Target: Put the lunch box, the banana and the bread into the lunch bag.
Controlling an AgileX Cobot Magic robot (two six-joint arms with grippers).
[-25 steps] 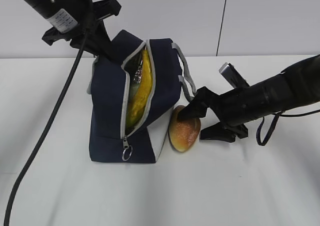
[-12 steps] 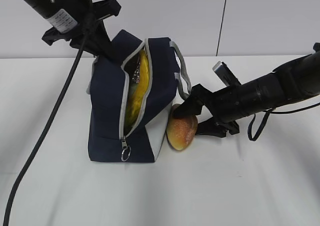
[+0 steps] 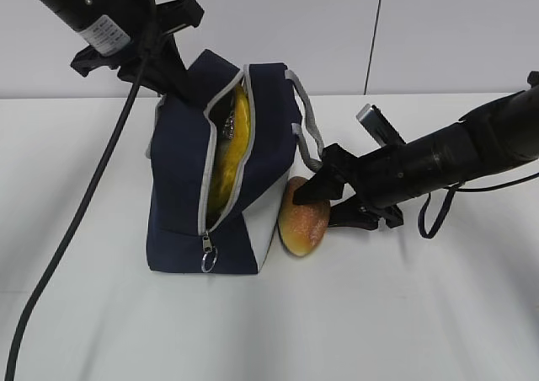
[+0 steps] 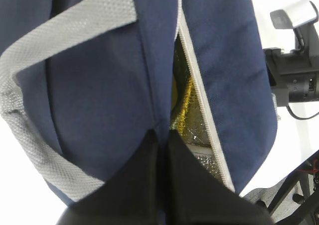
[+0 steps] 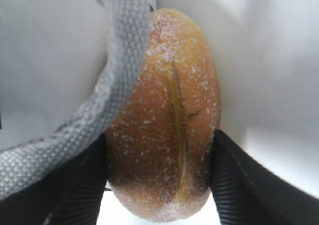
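On white table (image 3: 404,313), lunch bag (image 3: 181,187), bread (image 3: 303,222)

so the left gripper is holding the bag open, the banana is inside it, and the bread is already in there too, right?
Not quite. The bread is not in the bag; it lies on the table beside it, between the right gripper fingers, as the exterior view shows. The rest holds.

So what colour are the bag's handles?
Grey, woven handles on the navy bag; clearest in the left wrist view.
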